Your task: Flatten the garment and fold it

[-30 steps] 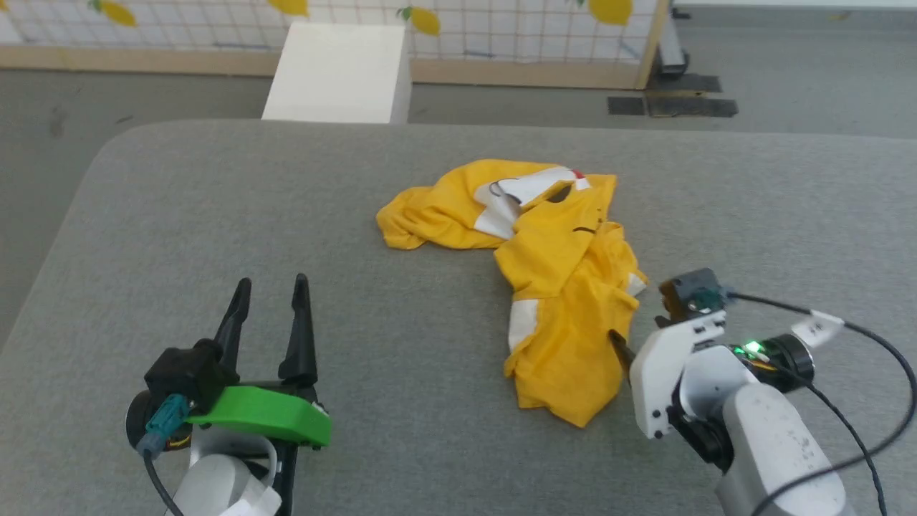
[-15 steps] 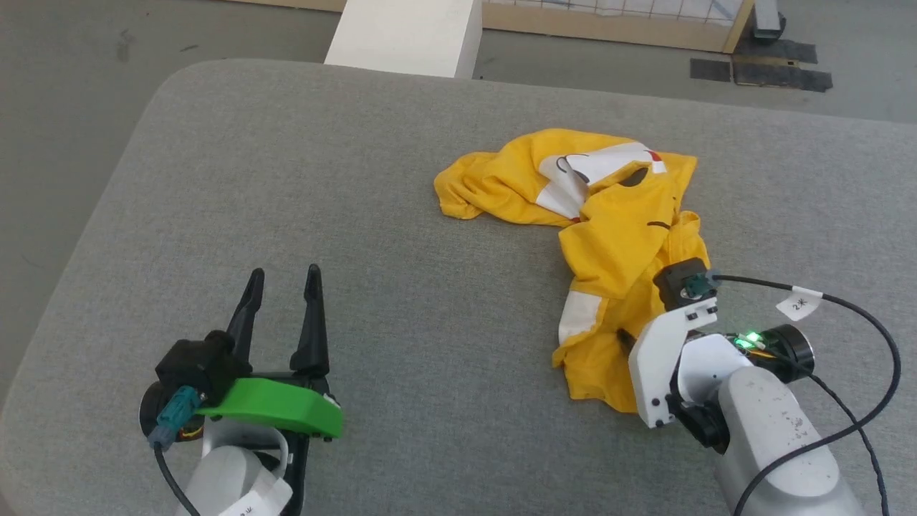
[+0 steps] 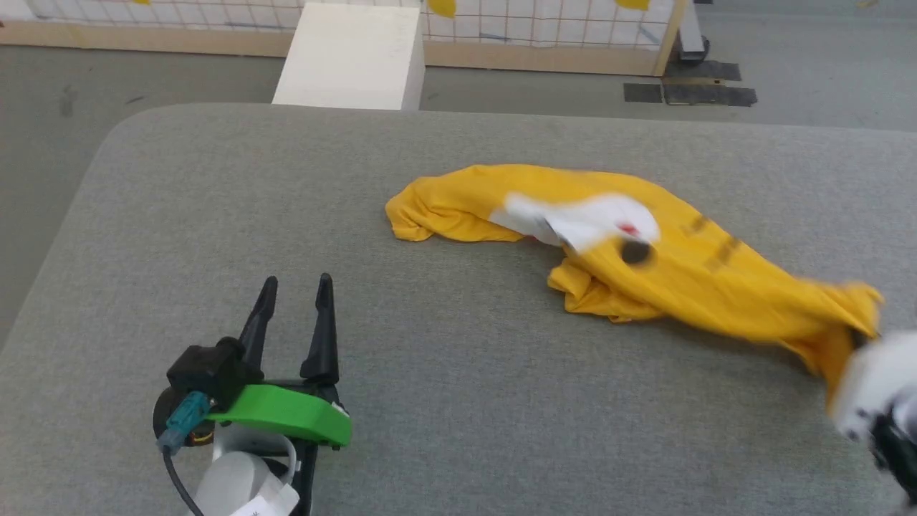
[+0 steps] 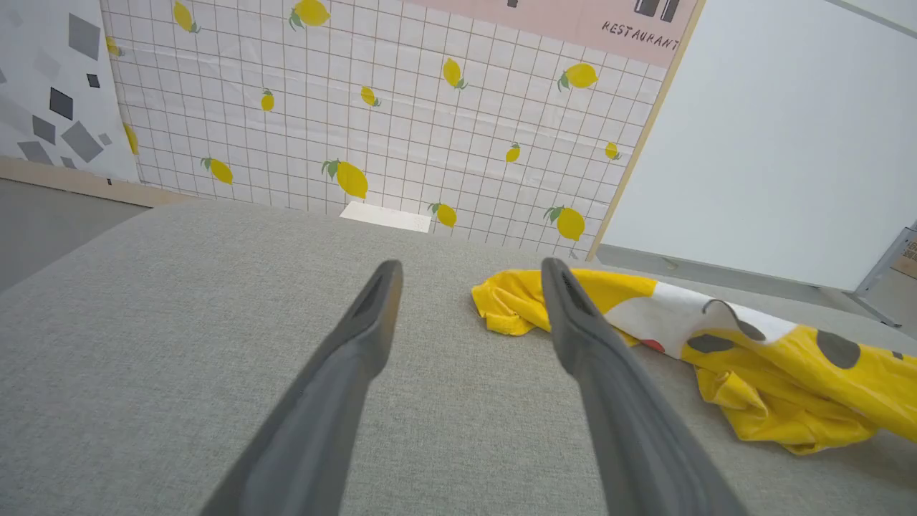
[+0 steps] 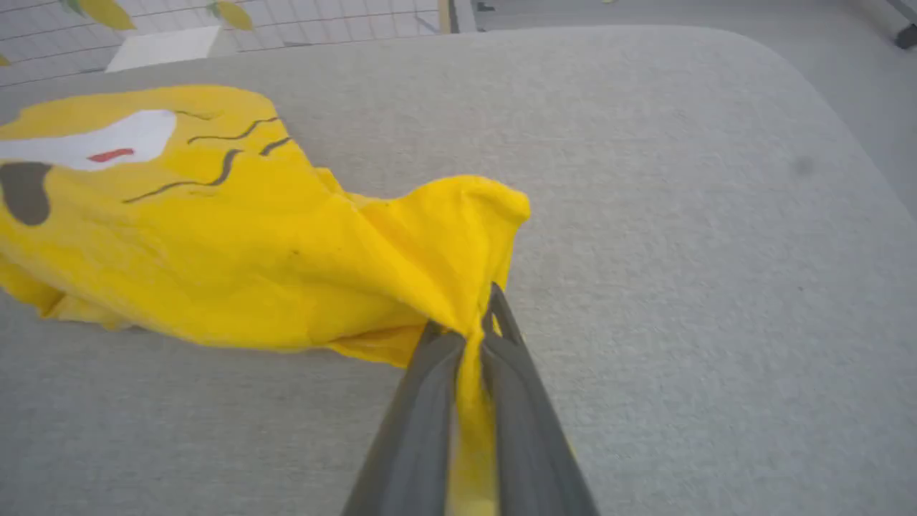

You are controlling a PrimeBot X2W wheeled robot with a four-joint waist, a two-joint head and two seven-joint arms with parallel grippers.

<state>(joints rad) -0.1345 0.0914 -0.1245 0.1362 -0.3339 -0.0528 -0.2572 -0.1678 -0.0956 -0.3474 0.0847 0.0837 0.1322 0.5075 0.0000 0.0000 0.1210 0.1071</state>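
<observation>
The garment [image 3: 688, 265], a bright yellow T-shirt with a white patch, a red dot and short black stripes, lies stretched in a long band across the grey table [image 3: 430, 401]. My right gripper [image 5: 466, 333] is shut on a yellow corner of the garment [image 5: 301, 244], which bunches between its fingers. In the head view the right arm [image 3: 877, 401] is a blurred pale shape at the right edge. My left gripper [image 3: 295, 287] stands open over bare table at the lower left, well apart from the cloth. Its own view has the garment [image 4: 752, 351] to the right of the fingers.
A white box [image 3: 351, 57] stands on the floor beyond the table's far edge, before a grid-patterned partition [image 4: 372, 122] with lemon prints. The table's rounded left corner [image 3: 114, 136] and right corner [image 5: 802, 93] are at its far edge. Bare table surface lies around the left gripper.
My right gripper has pulled the garment's corner far to the right, drawing the crumpled heap out into a long band. The head camera shifted. The left gripper stayed open in place.
</observation>
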